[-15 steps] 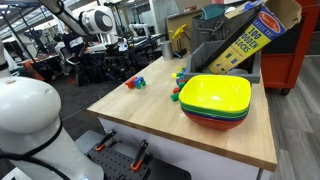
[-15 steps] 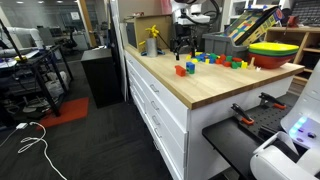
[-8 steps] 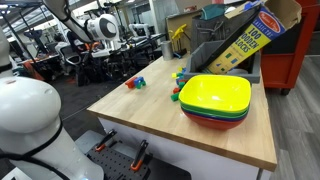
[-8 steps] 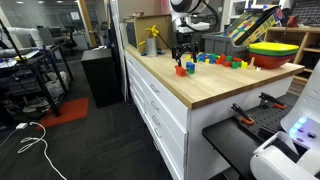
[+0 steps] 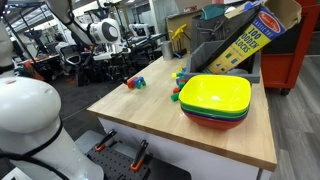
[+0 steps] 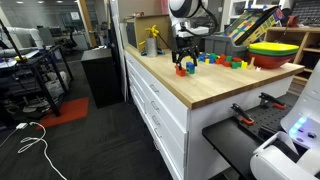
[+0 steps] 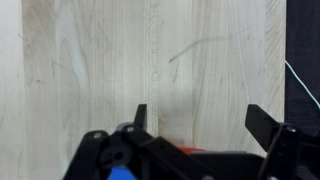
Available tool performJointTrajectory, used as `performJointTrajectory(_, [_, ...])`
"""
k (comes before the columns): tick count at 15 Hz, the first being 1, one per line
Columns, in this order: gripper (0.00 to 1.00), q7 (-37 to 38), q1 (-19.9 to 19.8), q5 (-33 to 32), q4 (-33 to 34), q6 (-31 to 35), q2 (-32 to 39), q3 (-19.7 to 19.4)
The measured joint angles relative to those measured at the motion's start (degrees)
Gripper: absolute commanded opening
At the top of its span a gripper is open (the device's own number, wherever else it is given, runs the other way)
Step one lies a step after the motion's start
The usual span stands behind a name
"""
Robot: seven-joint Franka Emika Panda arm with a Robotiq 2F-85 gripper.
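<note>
A long wooden counter (image 6: 205, 92) with white drawers on its front carries everything; its pale boards fill the wrist view (image 7: 90, 60). The white robot arm (image 6: 190, 14) reaches over the counter's far part, close to the front edge.

At one end of the counter a cardboard box of wooden blocks (image 5: 243, 42) leans tilted behind a stack of bowls (image 5: 215, 98). The stack has a yellow bowl on top, a green one under it and a red one at the bottom. It also shows in an exterior view (image 6: 275, 50).

The end effector (image 6: 184, 60) points straight down and hangs low over the counter. In the wrist view its two fingers stand wide apart, so the end effector (image 7: 203, 125) is open, and only bare wood lies between the fingertips.

A group of small coloured blocks (image 6: 226, 61) lies between the end effector and the bowls. Apart from them, a red block (image 6: 180, 70) lies on the counter near the front edge, directly below the end effector, with a blue block (image 6: 189, 66) just beside it. In the wrist view the red block (image 7: 185, 147) shows as a thin strip at the base of the fingers. I cannot tell if a finger touches it.
</note>
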Motion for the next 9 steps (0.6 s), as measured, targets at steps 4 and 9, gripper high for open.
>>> performJointTrajectory(4, [1.00, 0.0, 0.0, 0.0, 0.6, 1.0, 1.0, -0.1])
performJointTrajectory(9, [1.00, 0.0, -0.1, 0.0, 2.0, 2.5, 2.4, -0.8])
